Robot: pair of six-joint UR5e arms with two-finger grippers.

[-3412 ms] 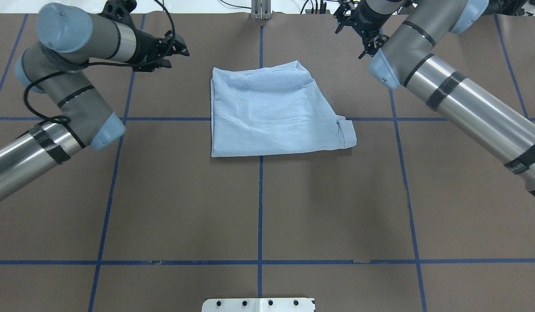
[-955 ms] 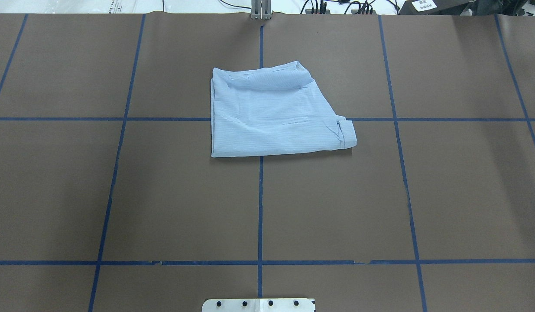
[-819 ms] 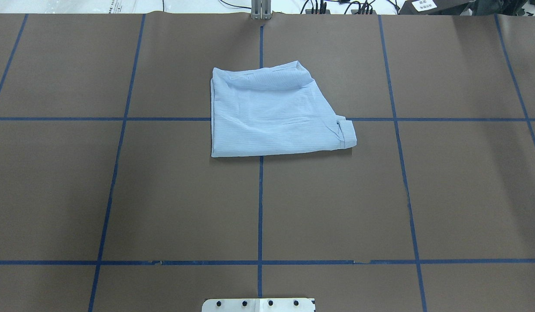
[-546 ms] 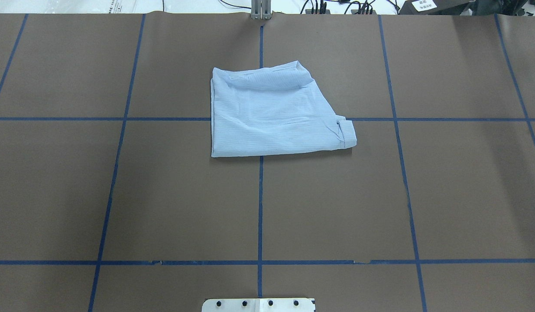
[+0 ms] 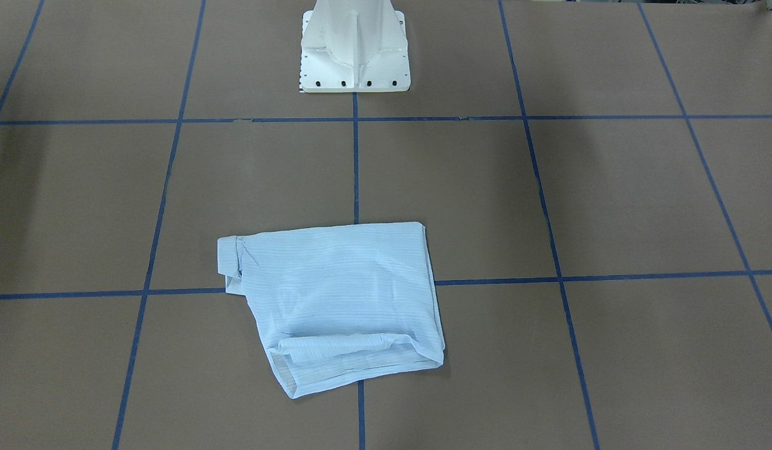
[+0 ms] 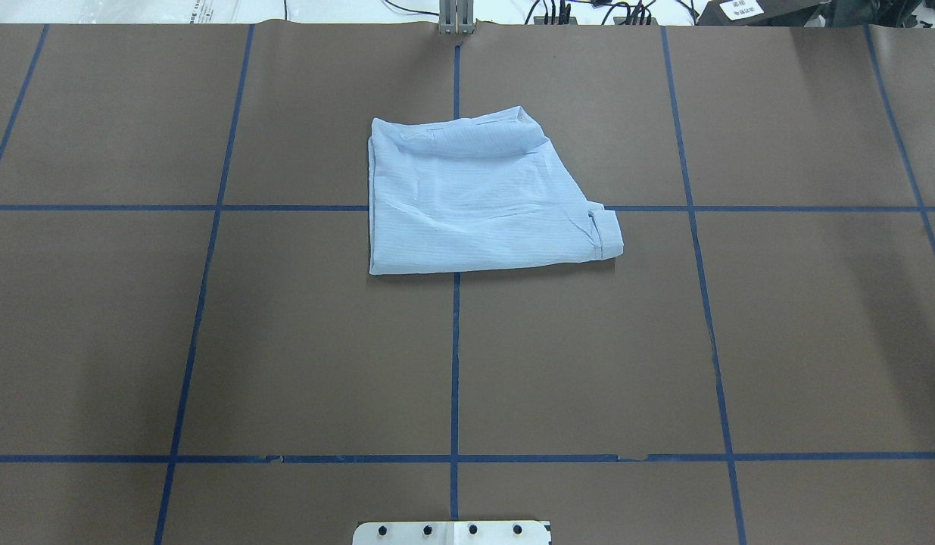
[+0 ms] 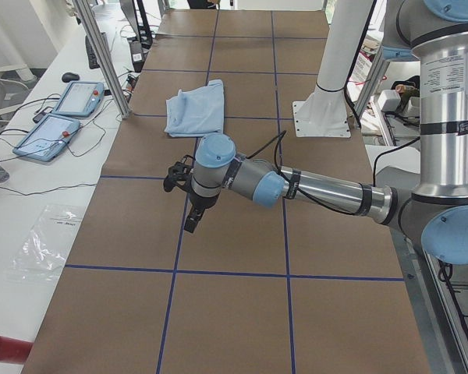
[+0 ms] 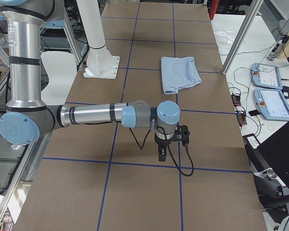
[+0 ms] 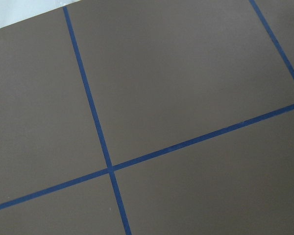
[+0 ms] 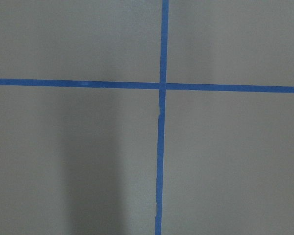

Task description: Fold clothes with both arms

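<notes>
The pale blue striped shirt [image 6: 475, 197] lies folded into a compact block on the brown table, past its middle, with a cuff sticking out at its right. It also shows in the front view [image 5: 335, 294] and in both side views [image 7: 196, 109] [image 8: 179, 72]. No arm shows in the overhead view, and only a sliver of one at the front view's right edge. My left gripper [image 7: 193, 222] hangs over bare table far from the shirt, at the table's left end. My right gripper [image 8: 162, 154] hangs likewise at the right end. Both are open. Both wrist views show table and tape, the left one also a white surface past the table's edge.
Blue tape lines grid the brown table [image 6: 285, 341]. The white pedestal base [image 5: 354, 56] stands at the robot's edge. Teach pendants [image 7: 62, 113] [image 8: 267, 89] lie on the side benches. Aluminium posts [image 7: 101, 54] stand at the table's far edge.
Both arms hovered at the table's far side beside the shirt 3.4 s ago and have since left the overhead view. Over the last second only the arms have moved, slowly. The shirt lies unchanged.
</notes>
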